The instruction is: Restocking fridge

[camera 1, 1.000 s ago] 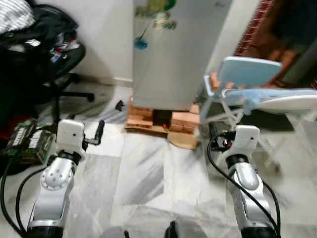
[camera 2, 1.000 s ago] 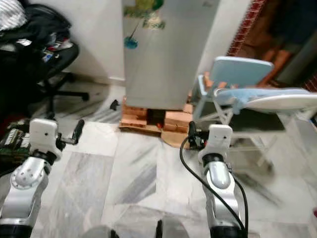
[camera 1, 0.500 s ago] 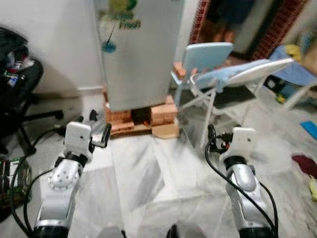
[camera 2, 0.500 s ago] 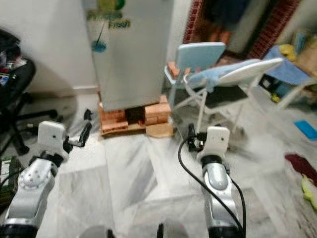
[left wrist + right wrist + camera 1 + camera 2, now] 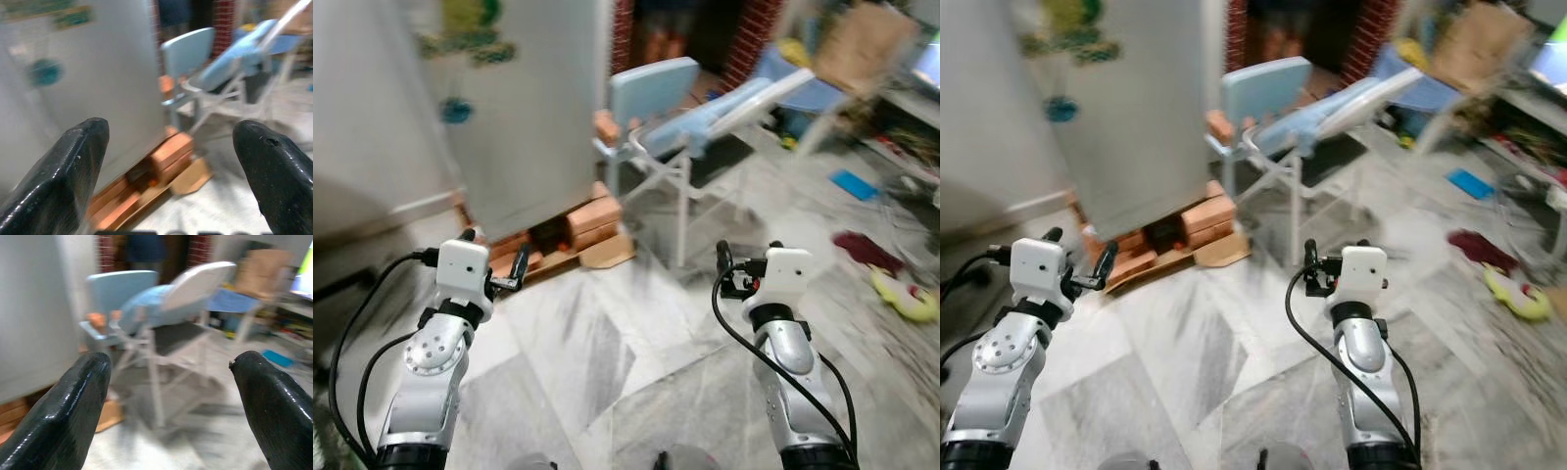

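The grey fridge (image 5: 509, 117), door shut and with stickers on it, stands at the left on a base of bricks (image 5: 578, 220). My left gripper (image 5: 491, 257) is held up in front of me, a little short of the bricks, open and holding nothing. In the left wrist view its fingers (image 5: 63, 171) stand wide apart and frame the fridge (image 5: 93, 93). My right gripper (image 5: 744, 259) hovers over the marble floor at the right, open and holding nothing. Through its fingers (image 5: 73, 406) I see the folded chairs.
A light blue chair (image 5: 651, 93) and a white folding chair with a light blue cloth over it stand just right of the fridge. A dark red cloth (image 5: 857, 245), a yellow thing (image 5: 901, 294) and a blue thing (image 5: 854, 183) lie on the floor at the right. Clutter and a cardboard box (image 5: 862, 39) fill the far right.
The camera has swung to the right: the fridge has slid to the picture's left, the office chair has left view, and floor clutter at the right has come in. Both grippers stay open.
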